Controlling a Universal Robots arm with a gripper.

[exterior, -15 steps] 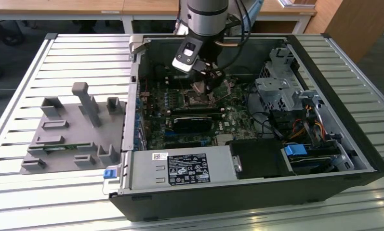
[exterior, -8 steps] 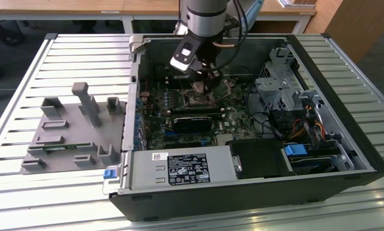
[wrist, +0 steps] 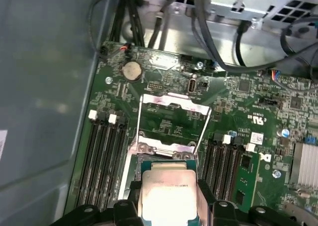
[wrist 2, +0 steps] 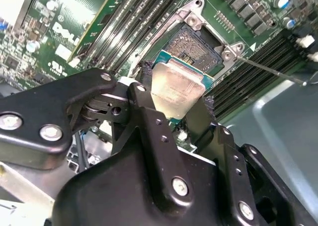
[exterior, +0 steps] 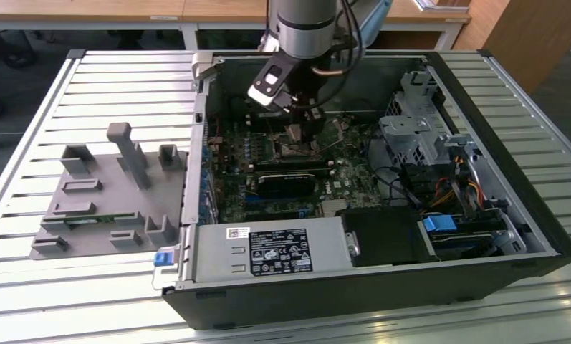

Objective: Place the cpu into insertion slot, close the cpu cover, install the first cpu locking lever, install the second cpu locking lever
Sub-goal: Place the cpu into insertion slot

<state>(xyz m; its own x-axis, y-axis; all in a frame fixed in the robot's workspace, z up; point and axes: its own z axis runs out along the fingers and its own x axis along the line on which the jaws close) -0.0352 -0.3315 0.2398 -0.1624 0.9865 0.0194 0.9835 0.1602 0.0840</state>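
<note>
My gripper [exterior: 299, 120] reaches down into the open computer case [exterior: 514, 236] and is shut on the cpu [wrist 2: 176, 89], a flat square chip with a dull silvery top. In both wrist views the black fingers [wrist 2: 144, 97] press on the chip's two sides. The cpu [wrist: 169, 193] hangs just above the insertion slot [wrist 2: 196, 44], a dark square socket on the green board that the chip partly covers. The cpu cover [wrist: 174, 101] is a thin silvery frame and stands flipped open beyond the socket. A thin locking lever [wrist 2: 268, 67] sticks out beside the slot.
Long black memory slots [wrist: 104, 151] flank the socket on both sides. A black card [exterior: 290, 183], a power supply [exterior: 266, 251] and a drive cage [exterior: 419, 129] with cables crowd the case. A grey fixture [exterior: 104, 193] sits on the slatted table at the exterior view's left.
</note>
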